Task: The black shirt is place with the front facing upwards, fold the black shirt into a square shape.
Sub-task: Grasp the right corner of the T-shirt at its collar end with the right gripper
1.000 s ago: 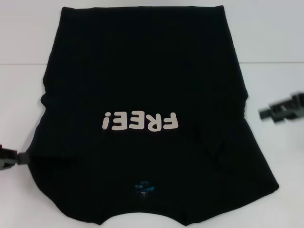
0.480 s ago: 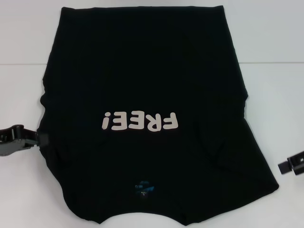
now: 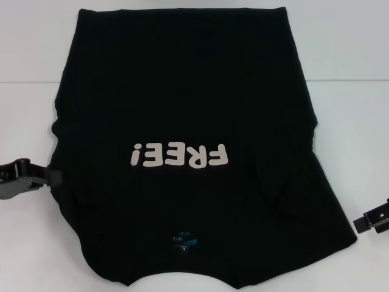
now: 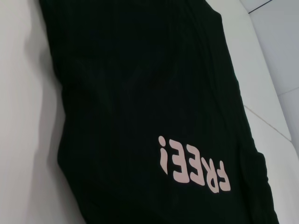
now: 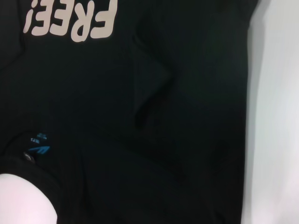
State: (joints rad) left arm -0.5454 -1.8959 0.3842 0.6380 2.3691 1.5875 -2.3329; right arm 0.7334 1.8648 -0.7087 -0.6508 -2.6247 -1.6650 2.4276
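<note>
One large black cotton T-shirt (image 3: pixel 188 146) with off-white "FREE!" lettering (image 3: pixel 180 156) lies face-up on the white table (image 3: pixel 346 103). My left gripper (image 3: pixel 47 177) has reached its left edge; my right gripper (image 3: pixel 372 220) has dropped beside the right sleeve, so side folds can start. Whether either gripper's jaws are apart, I cannot tell.

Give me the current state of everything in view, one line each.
black shirt: spread flat, front up, right sleeve still spread out, body not yet folded.
left gripper: at the shirt's left edge.
right gripper: just off the shirt's right lower corner.
table: white, shirt lying on it.
</note>
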